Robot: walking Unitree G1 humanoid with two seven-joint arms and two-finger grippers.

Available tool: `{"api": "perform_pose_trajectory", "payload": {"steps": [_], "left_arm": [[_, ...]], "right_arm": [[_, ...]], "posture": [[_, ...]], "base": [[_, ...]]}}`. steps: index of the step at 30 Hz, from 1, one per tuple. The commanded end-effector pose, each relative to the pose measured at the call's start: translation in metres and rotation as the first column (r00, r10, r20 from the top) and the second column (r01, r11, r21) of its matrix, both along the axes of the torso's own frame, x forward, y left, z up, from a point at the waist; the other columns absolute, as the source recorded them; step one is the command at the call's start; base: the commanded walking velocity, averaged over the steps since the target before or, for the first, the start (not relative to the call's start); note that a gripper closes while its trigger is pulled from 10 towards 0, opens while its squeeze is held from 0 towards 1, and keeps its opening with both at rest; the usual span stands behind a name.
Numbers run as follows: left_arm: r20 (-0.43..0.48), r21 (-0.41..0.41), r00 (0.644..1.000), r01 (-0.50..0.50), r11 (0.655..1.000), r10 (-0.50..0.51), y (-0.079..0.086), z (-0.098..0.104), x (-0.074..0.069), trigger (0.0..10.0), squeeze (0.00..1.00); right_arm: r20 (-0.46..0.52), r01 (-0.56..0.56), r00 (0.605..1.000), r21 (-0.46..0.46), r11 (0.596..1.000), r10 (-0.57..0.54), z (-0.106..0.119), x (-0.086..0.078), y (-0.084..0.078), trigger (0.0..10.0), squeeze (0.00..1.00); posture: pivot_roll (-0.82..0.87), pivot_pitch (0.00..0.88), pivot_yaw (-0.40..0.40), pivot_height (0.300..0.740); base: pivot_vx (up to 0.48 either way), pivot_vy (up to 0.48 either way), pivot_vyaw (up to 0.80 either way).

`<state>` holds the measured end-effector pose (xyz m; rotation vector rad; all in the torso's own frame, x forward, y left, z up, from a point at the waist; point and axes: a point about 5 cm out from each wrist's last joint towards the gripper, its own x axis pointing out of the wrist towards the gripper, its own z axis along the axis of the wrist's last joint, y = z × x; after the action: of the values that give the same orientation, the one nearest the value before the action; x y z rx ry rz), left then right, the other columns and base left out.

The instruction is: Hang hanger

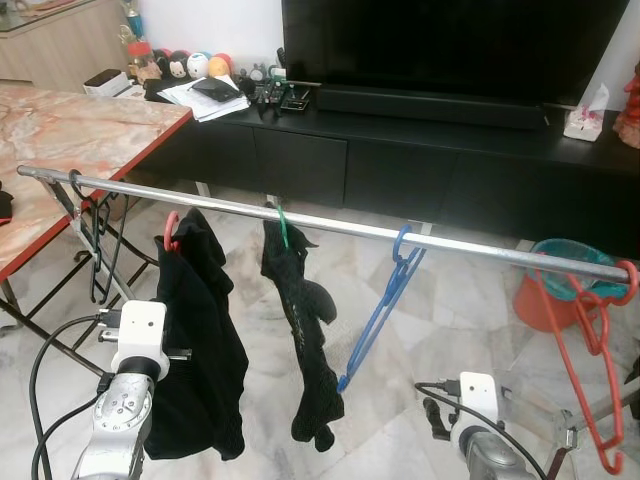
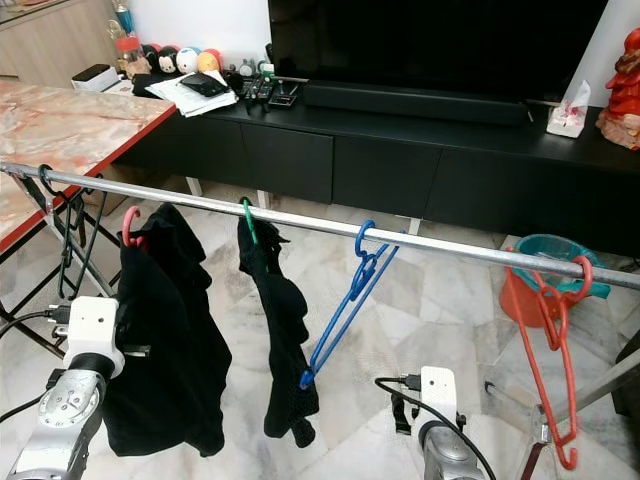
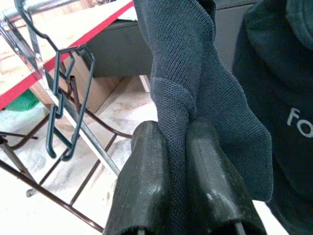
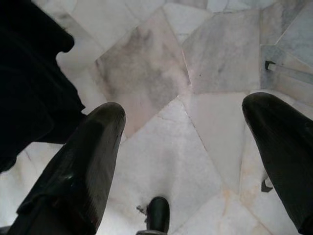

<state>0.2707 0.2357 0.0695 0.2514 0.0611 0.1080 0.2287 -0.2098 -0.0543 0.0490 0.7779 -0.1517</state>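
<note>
Several hangers on rail (image 1: 330, 225), mid-frame. Red-hooked hanger (image 1: 170, 232), centre left, carries black garment (image 1: 200, 330): soft, limp, light; best held near the stiff hook. Left end effector (image 3: 178, 142) pinches the knit. Right end effector (image 4: 181, 147), lower right, spread.

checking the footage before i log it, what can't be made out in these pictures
- Left gripper: in the left eye view the black garment hides the fingers.
- Right gripper: in the eye views the bottom edge cuts it off.
- White lettering on the garment: left wrist view, cut by the edge.
- Small items on the TV console: too small.
</note>
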Motion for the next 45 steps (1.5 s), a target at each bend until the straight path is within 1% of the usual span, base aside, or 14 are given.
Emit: {"api": "perform_pose_trajectory", "payload": {"steps": [1, 4, 9, 12, 19, 25, 29, 33, 37, 42, 45], "left_arm": [[0.037, 0.024, 0.999, 0.017, 1.0, -0.018, -0.001, 0.008, 0.003, 10.0, 0.0], [0.038, 0.023, 0.999, 0.017, 1.0, -0.018, -0.001, 0.008, 0.004, 10.0, 0.0], [0.043, 0.025, 0.999, 0.016, 1.0, -0.017, 0.0, 0.008, 0.004, 10.0, 0.0], [0.044, 0.024, 0.999, 0.018, 1.0, -0.019, -0.001, 0.008, 0.004, 10.0, 0.0], [0.049, 0.02, 0.999, 0.015, 1.0, -0.016, -0.002, 0.008, 0.005, 10.0, 0.0], [0.053, 0.022, 0.999, 0.009, 1.0, -0.01, -0.001, 0.009, 0.004, 10.0, 0.0], [0.054, 0.022, 0.998, 0.011, 1.0, -0.012, -0.001, 0.009, 0.004, 10.0, 0.0], [0.054, 0.022, 0.998, 0.012, 1.0, -0.013, -0.001, 0.009, 0.004, 10.0, 0.0], [0.053, 0.024, 0.998, 0.014, 1.0, -0.016, 0.0, 0.009, 0.004, 10.0, 0.0], [0.049, 0.028, 0.999, 0.019, 0.999, -0.02, 0.001, 0.009, 0.005, 10.0, 0.0], [0.046, 0.03, 0.999, 0.022, 0.999, -0.023, 0.001, 0.009, 0.006, 10.0, 0.0]], "right_arm": [[0.0, 0.02, 1.0, 0.014, 1.0, -0.02, -0.002, -0.003, 0.001, 10.0, 0.0], [0.005, 0.025, 1.0, 0.014, 1.0, -0.025, -0.002, -0.003, 0.001, 10.0, 0.0], [0.052, 0.065, 0.996, 0.006, 0.998, -0.065, 0.001, -0.002, -0.001, 10.0, 0.0], [0.066, 0.062, 0.996, -0.012, 0.998, -0.061, 0.002, -0.001, -0.002, 10.0, 0.0], [0.091, 0.066, 0.994, -0.024, 0.998, -0.064, 0.004, 0.0, -0.003, 10.0, 0.0], [0.162, 0.084, 0.984, -0.054, 0.995, -0.074, 0.008, 0.002, -0.005, 10.0, 0.0], [0.178, 0.106, 0.979, -0.058, 0.993, -0.094, 0.009, 0.002, -0.006, 10.0, 0.0], [0.185, 0.106, 0.979, -0.076, 0.991, -0.09, 0.01, 0.002, -0.006, 10.0, 0.0], [0.192, 0.117, 0.976, -0.072, 0.99, -0.101, 0.01, 0.002, -0.006, 10.0, 0.0], [0.207, 0.099, 0.976, -0.162, 0.982, -0.064, 0.013, 0.003, -0.007, 10.0, 0.0], [0.216, 0.119, 0.973, -0.159, 0.98, -0.083, 0.013, 0.003, -0.007, 10.0, 0.0]], "posture": [[-0.17, 0.0, 0.013, 0.74], [-0.17, 0.0, 0.013, 0.74], [-0.18, 0.0, 0.014, 0.74], [-0.17, 0.0, 0.011, 0.74], [-0.16, 0.0, 0.005, 0.74], [-0.16, 0.0, 0.004, 0.74], [-0.16, 0.0, 0.005, 0.74], [-0.16, 0.0, 0.007, 0.74], [-0.17, 0.0, 0.007, 0.74], [-0.18, 0.0, 0.018, 0.74], [-0.19, 0.0, 0.023, 0.74]], "base": [[0.0, 0.0, 0.0], [0.0, 0.0, 0.0], [0.0, 0.0, 0.0], [0.0, 0.0, 0.0], [0.0, 0.0, 0.0], [0.0, 0.0, 0.0], [0.0, 0.0, 0.0], [0.0, 0.0, 0.0], [0.0, 0.0, 0.0], [0.0, 0.0, 0.0], [0.0, 0.0, 0.0]]}}
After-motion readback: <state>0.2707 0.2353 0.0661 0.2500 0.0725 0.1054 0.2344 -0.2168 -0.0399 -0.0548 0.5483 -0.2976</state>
